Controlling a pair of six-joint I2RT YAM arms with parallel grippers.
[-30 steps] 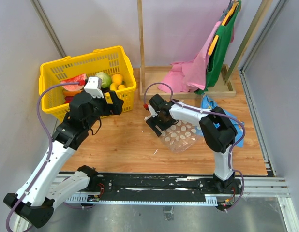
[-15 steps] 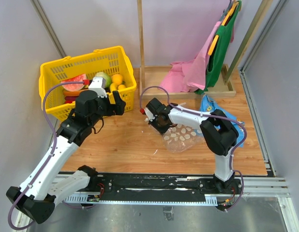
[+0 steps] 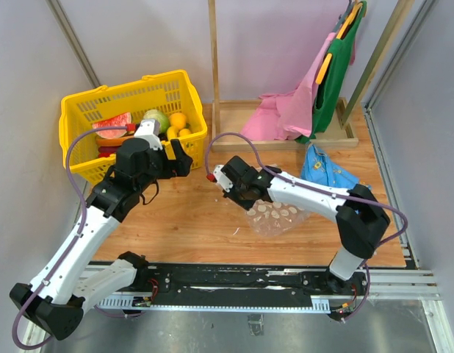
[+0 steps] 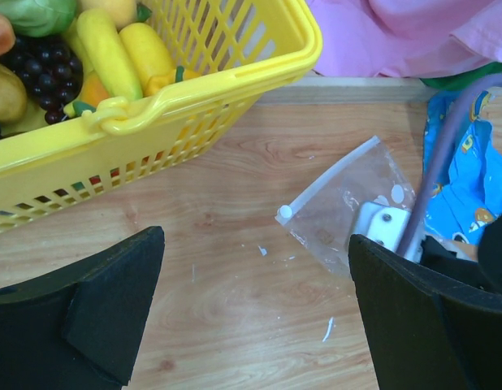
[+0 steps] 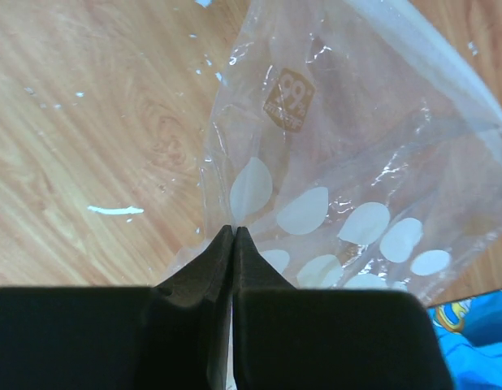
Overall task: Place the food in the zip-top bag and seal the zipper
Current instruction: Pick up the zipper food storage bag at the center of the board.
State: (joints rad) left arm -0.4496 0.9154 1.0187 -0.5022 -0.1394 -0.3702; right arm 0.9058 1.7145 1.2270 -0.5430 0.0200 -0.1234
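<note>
The left arm [image 3: 76, 243] and the right arm [image 3: 308, 195] look the same: smooth white shells on the links, round black housings at the joints. From the black rail [image 3: 234, 283] a thin purple cable [image 3: 68, 158] runs loose along each arm. Farthest from the rail, the fingers [image 4: 105, 313] are thick, matte black wedges.

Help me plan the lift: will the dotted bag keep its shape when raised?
Probably not: the bag is thin, wrinkled film, so it should sag below the right hand pinching its edge. It looks empty, so likely very light. Glossy plastic may slip.
</note>
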